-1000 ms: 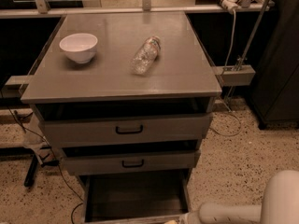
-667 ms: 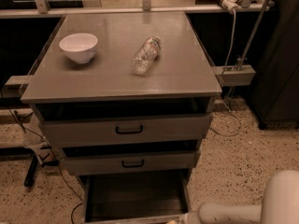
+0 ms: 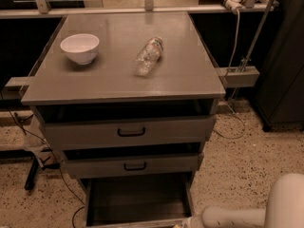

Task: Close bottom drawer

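On the surface (image 3: pixel 190 75), a white bowl (image 3: pixel 80 47) sat left of a plastic bottle (image 3: pixel 148 57) lying on its side. Beneath the surface, the bottom drawer (image 3: pixel 137 201) stood pulled out. The hand (image 3: pixel 184 222) was at its front right corner; whether spread or pressed together, I cannot tell.

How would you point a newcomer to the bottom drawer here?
Find the grey metal cabinet with a white bowl and a clear plastic bottle on top. The grey bottom drawer is the lowest of its three, by the speckled floor, with the end effector at its front right corner. Unlike the top drawer and middle drawer, it is pulled far out, showing its deep grey box.
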Robot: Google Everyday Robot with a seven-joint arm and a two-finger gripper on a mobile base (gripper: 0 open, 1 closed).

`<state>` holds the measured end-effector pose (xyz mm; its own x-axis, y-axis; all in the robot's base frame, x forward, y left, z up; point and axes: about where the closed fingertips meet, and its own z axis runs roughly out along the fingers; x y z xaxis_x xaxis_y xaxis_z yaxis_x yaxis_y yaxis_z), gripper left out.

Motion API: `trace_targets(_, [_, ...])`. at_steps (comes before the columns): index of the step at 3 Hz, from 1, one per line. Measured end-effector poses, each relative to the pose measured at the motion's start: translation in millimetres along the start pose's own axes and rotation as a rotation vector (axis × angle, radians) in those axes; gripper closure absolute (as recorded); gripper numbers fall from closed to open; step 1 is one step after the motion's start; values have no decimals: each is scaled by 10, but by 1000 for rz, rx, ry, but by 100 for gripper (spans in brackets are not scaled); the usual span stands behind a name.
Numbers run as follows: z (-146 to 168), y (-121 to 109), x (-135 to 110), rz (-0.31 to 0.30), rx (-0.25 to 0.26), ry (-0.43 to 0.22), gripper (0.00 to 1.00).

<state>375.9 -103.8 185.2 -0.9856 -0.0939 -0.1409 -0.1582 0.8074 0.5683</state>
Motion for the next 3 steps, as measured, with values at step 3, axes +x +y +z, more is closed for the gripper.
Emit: trace_targets(3, [-13, 115, 5, -99, -178, 65, 100])
